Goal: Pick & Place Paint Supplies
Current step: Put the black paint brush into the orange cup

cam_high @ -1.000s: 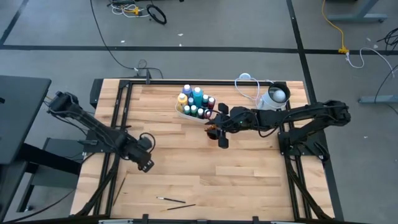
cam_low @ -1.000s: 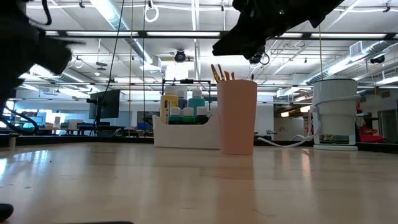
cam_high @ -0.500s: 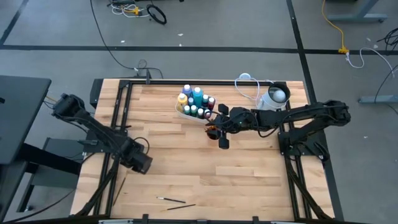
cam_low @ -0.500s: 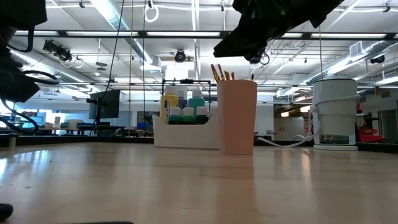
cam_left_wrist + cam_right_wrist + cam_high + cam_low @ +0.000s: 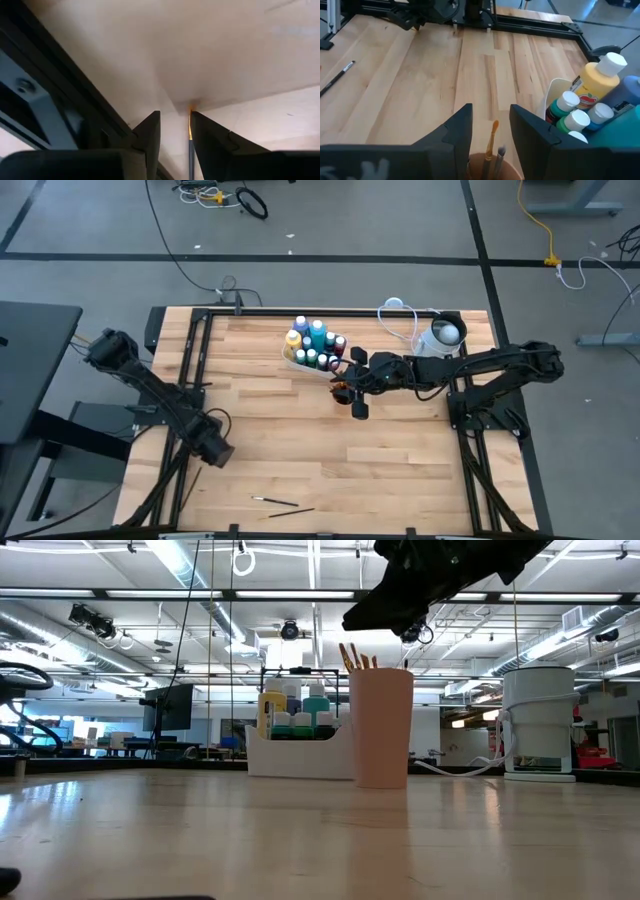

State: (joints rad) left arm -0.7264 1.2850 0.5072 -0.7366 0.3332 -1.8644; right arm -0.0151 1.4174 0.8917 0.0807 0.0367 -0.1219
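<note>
the left gripper (image 5: 212, 452) sits low at the table's left edge, its fingers (image 5: 150, 135) partly open beside a thin dark brush (image 5: 191, 150) with an orange band. the pads are not clamped on it.

the right gripper (image 5: 491, 130) hovers directly above the pink cup (image 5: 381, 727), jaws partly apart and holding nothing; brush ends (image 5: 493, 139) poke up from the cup just beneath it.

just beside the cup stands the white caddy (image 5: 300, 755), packed with white-capped paint bottles (image 5: 314, 345). two more brushes (image 5: 280, 504) lie loose on the wood near the front edge, well apart from both arms.

the step in hand looks like gathering the last brushes. next, the left arm would need a firm pinch, a lift, then a carry across to the cup.
</note>
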